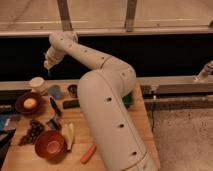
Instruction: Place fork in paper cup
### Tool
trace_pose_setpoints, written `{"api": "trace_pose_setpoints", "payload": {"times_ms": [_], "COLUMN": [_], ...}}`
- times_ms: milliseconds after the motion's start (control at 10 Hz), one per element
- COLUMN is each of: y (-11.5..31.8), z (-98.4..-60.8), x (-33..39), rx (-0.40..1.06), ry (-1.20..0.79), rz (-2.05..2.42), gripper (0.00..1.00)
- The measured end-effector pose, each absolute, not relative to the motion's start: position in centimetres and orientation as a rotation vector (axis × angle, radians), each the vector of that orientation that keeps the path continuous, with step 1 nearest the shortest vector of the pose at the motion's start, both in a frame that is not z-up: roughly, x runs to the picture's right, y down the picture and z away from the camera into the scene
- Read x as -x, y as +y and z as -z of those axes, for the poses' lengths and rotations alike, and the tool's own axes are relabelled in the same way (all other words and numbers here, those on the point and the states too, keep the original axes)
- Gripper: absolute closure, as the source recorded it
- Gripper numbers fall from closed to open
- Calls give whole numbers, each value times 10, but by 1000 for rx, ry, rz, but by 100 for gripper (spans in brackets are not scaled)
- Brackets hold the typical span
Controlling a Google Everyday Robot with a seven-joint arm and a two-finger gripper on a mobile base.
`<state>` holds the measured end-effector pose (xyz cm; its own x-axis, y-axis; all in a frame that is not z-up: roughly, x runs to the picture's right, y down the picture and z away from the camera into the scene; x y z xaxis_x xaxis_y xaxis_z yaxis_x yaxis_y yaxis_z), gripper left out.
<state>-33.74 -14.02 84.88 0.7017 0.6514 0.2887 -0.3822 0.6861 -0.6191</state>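
Observation:
My gripper point(48, 65) hangs at the end of the white arm, at the back left above the wooden table point(137, 125). It is shut on the fork point(49, 73), a thin dark sliver that points down from it. The paper cup point(37, 84) is short and cream-white and stands at the table's back left corner. It is just below and a little left of the fork's tip. The fork is above the cup's rim and apart from it.
A blue cup point(55, 91) and a small dark cup point(72, 90) stand right of the paper cup. A dark bowl point(29, 103) holds a yellow item. Nearby are a black-handled utensil point(55, 106), grapes point(34, 131), a red bowl point(50, 144) and a carrot point(88, 153).

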Motion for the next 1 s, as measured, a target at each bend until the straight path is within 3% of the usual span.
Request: {"api": "trace_pose_setpoints", "payload": {"times_ms": [1000], "y": [-129], "z": [-857], "x": [354], "rx": [592], "ry": [-536], "rz": [-565], "gripper": [100]}}
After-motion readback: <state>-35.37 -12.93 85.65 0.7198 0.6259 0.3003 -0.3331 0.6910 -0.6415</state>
